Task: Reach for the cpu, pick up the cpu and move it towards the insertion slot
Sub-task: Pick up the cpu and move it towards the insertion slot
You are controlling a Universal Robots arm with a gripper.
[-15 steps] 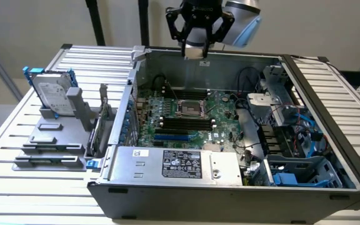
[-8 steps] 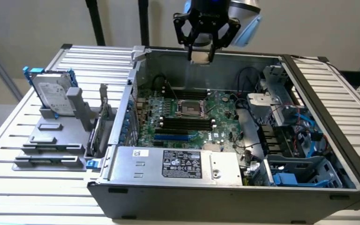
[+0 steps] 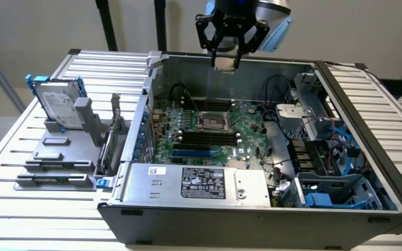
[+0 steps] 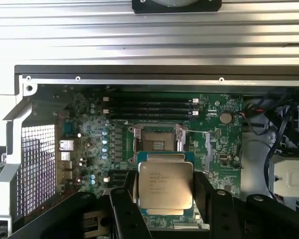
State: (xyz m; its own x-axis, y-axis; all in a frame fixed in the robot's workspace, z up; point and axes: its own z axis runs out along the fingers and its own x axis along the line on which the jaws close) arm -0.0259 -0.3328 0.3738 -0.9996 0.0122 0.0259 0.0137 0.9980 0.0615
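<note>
Our black pincer [image 4: 164,209] grips the flat square silver-grey cpu [image 4: 165,185] by its sides, high above the green board, and its printed face points up, away from the shiny-framed insertion slot [image 4: 157,142].

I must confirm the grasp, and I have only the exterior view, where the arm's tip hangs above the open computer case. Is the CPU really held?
Observer: Yes. In the wrist view the black jaws clamp the CPU on two opposite edges.
Operator: Which face of it shows?
Observer: Its silver metal lid, with printed text, faces the wrist camera.
Operator: And the insertion slot?
Observer: The CPU socket appears beyond the chip, with a shiny frame and a dark centre. The chip is not seated in it.
</note>
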